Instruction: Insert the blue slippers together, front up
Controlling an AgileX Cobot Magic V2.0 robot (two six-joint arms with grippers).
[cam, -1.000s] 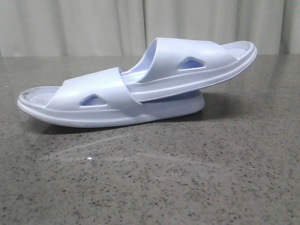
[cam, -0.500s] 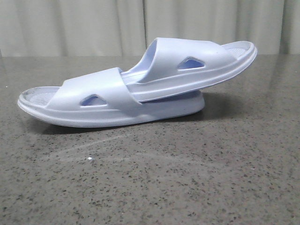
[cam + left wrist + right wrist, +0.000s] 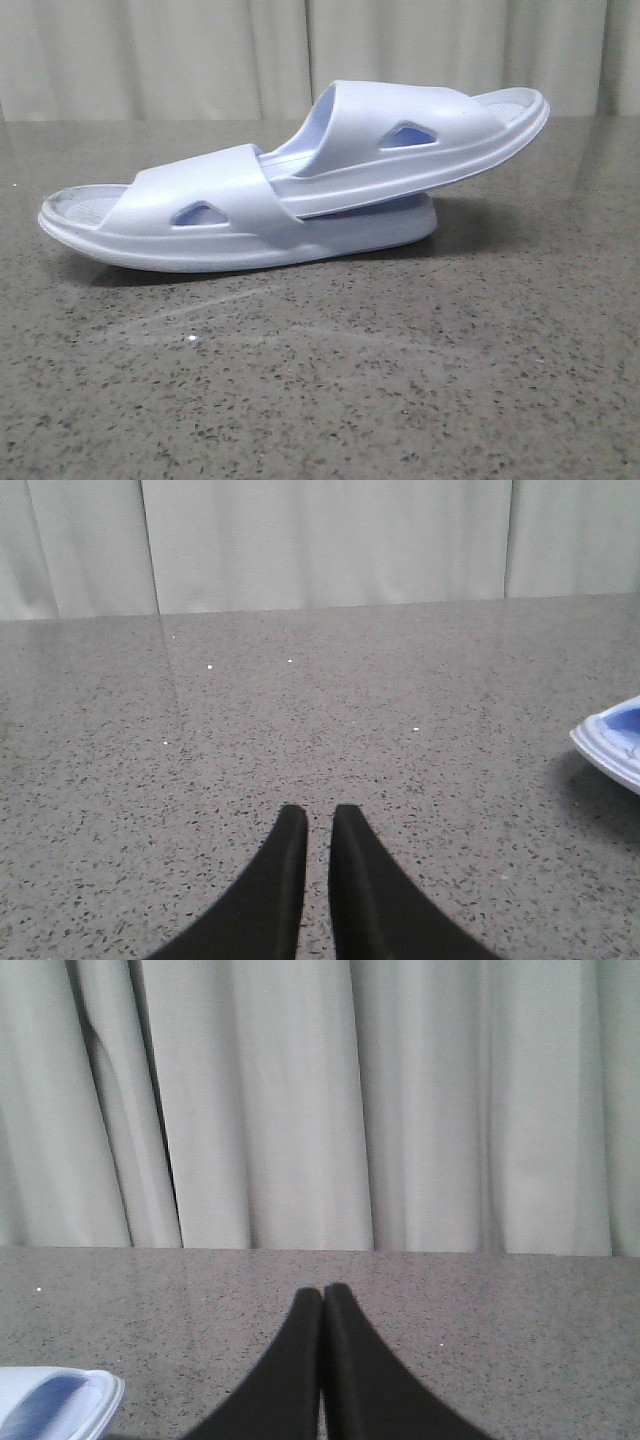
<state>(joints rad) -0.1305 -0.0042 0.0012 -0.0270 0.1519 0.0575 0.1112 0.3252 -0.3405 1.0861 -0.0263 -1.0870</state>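
The two blue slippers lie on the speckled grey table in the front view. The lower slipper (image 3: 200, 215) rests flat. The upper slipper (image 3: 420, 140) has one end pushed under the lower one's strap, and its other end rises to the right. My left gripper (image 3: 320, 815) is empty, its black fingers nearly together with a thin slit between them, well apart from a slipper end (image 3: 610, 745). My right gripper (image 3: 323, 1292) is shut and empty, apart from the slipper edge (image 3: 55, 1405). Neither gripper shows in the front view.
The grey stone table (image 3: 330, 380) stretches in front of the slippers. Pale curtains (image 3: 200, 50) hang behind the table's far edge.
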